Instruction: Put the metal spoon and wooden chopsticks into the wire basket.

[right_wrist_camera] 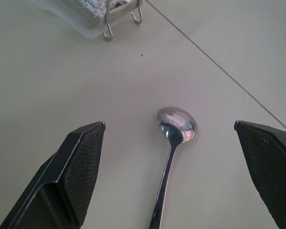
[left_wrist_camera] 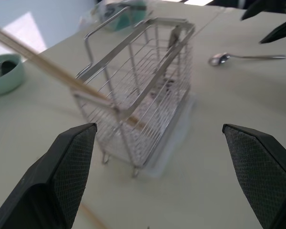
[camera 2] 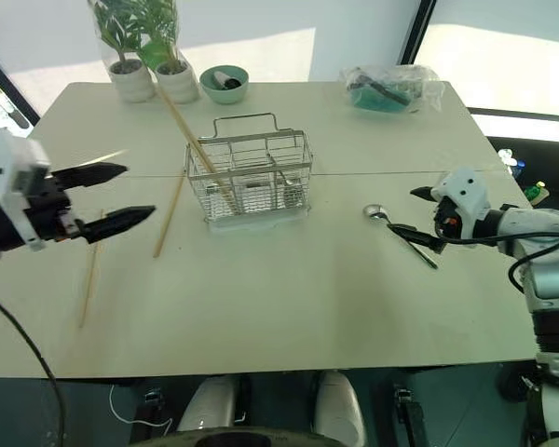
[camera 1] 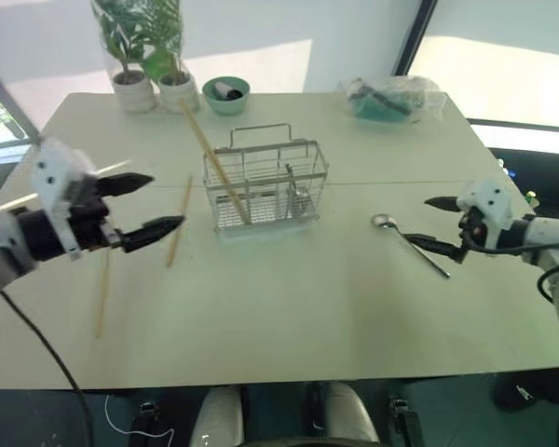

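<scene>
One small rectangular silver wire basket (camera 1: 265,184) with a loop handle was seen standing near the middle of the pale surface (camera 1: 289,317). Four thin, pale wooden chopsticks were counted: two (camera 1: 212,158) leaned tilted side by side inside the basket's left end, their upper ends sticking out toward the far left; a third (camera 1: 179,222) lay flat on the surface just left of the basket; a fourth (camera 1: 102,291) lay farther left, apart from the others. One shiny metal spoon (camera 1: 410,242) lay on the surface to the right of the basket, its round bowl toward the basket.

The left hand (camera 1: 147,203) was held above the surface left of the basket, its two black fingers spread wide and holding nothing. The right hand (camera 1: 434,223) was poised over the spoon's handle, its fingers likewise spread wide and empty.

At the far edge were noted two potted plants (camera 1: 147,51), one small teal bowl (camera 1: 225,94) and one clear plastic bag (camera 1: 391,97).
</scene>
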Tool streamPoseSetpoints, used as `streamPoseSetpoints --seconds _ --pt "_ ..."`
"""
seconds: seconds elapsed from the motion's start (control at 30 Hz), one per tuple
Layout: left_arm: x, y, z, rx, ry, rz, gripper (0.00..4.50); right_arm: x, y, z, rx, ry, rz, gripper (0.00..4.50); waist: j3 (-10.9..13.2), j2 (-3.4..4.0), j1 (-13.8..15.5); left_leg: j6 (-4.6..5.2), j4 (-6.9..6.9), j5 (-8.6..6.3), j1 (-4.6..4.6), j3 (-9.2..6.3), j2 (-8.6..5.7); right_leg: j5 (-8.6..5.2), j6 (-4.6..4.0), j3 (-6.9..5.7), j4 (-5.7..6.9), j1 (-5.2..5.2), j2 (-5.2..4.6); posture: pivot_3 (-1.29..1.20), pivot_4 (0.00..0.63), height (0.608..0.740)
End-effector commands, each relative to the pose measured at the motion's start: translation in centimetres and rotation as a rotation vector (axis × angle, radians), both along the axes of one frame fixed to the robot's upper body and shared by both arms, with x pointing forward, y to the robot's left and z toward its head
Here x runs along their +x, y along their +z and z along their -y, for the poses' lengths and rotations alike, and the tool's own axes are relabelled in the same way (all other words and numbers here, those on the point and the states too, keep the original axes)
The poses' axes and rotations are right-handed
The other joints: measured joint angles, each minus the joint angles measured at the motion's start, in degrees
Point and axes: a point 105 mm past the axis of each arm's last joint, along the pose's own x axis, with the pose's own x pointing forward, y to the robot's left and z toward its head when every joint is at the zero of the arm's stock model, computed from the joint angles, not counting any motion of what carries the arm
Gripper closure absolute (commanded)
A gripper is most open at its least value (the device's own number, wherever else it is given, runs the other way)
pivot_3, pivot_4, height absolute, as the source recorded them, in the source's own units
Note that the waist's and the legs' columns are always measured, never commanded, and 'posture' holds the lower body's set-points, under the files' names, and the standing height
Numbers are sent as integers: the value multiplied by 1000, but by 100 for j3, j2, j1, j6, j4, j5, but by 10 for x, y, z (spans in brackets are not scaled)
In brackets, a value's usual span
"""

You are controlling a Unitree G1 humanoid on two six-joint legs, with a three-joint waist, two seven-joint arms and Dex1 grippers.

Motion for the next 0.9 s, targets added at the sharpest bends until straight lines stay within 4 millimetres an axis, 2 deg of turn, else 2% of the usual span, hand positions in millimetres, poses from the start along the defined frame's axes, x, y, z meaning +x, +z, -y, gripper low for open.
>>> streamPoseSetpoints --seconds 0.03,0.17,0.27,0.7,0.8,0.9 --pt "2 2 23 8 -93 9 35 7 -5 -1 -11 -20 -6 0 0 0 -7 0 7 0 1 -2 1 0 0 0 6 2 1 0 150 717" --pt "8 -4 48 10 -170 0 35 10 -27 -4 -34 -37 -52 0 2 -1 -7 0 37 0 3 -5 1 0 3 0 30 11 1 0 150 717" --pt "8 -5 58 14 -209 5 35 11 -40 -5 -48 -62 -75 0 3 -1 -14 0 55 0 0 -8 1 0 4 1 45 12 1 0 150 717" --pt "10 -3 54 1 -194 -9 35 39 -56 -2 98 -301 -139 0 4 -2 -55 1 56 0 26 -14 4 -2 3 1 53 32 4 0 150 717" --pt "5 -6 54 5 -216 -43 0 39 -60 0 85 -311 -138 784 4 -2 -55 1 56 0 32 -15 4 -2 3 1 53 38 5 0 150 717" --pt "1 -6 54 12 -233 -52 0 39 -62 0 92 -309 -139 2143 4 -2 -37 1 57 0 33 -16 4 -3 3 1 52 42 4 0 150 717"
